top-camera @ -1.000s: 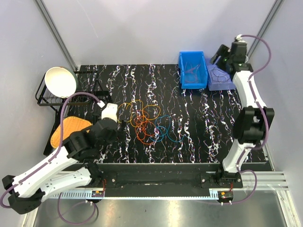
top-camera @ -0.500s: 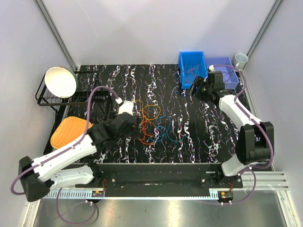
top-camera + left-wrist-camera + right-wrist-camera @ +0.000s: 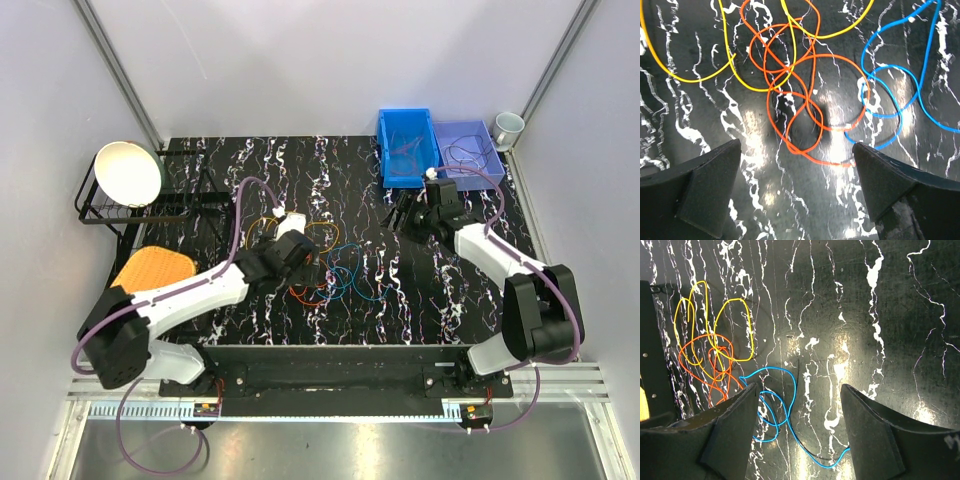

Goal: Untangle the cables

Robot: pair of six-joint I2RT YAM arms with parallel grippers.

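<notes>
Cables point(image 3: 322, 265) lay tangled on the table point(image 3: 450, 295). Left tool point(image 3: 796, 150) was spread over them. Right tool point(image 3: 799, 390) was spread nearby.

The black marbled table point(image 3: 300, 165) carries the tangled cables point(image 3: 330, 268), a blue bin point(image 3: 384, 150) and a paler bin point(image 3: 465, 125).
</notes>
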